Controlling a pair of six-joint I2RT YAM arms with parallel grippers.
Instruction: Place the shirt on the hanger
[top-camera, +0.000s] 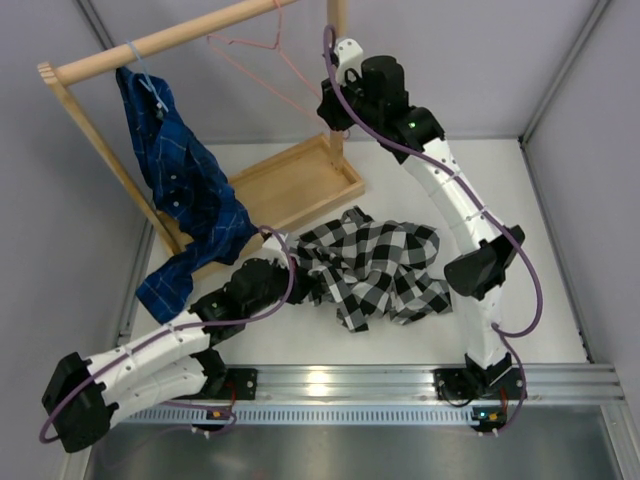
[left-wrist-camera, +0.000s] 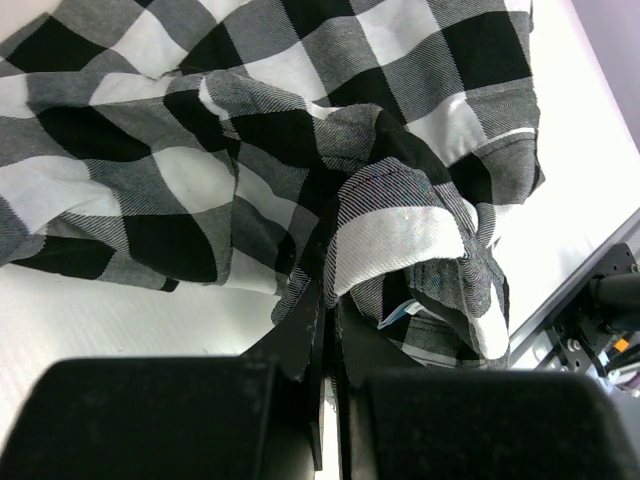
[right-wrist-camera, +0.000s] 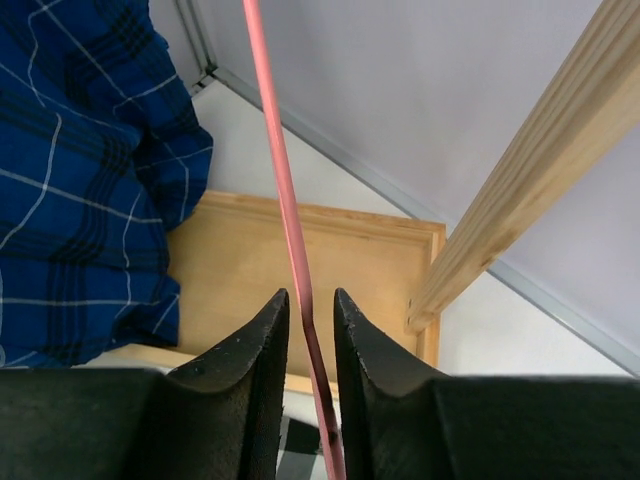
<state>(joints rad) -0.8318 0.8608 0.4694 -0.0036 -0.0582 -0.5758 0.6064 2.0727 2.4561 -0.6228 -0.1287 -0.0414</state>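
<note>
The black-and-white checked soft shirt (top-camera: 375, 265) lies crumpled on the table straight ahead of the left claw (left-wrist-camera: 322, 315) and spreads away from its tips. That claw is all but closed, and a fold of the fabric looks pinched between its fingers. The thin pink wire hanger (right-wrist-camera: 272, 130) is well apart from it, up on the wooden rail (top-camera: 170, 40). Its wire runs lengthwise between the fingers of the right claw (right-wrist-camera: 305, 310), which are closing around it but do not yet grip it. By my reading, the next move depends on closing that gap between shirt and hanger.
</note>
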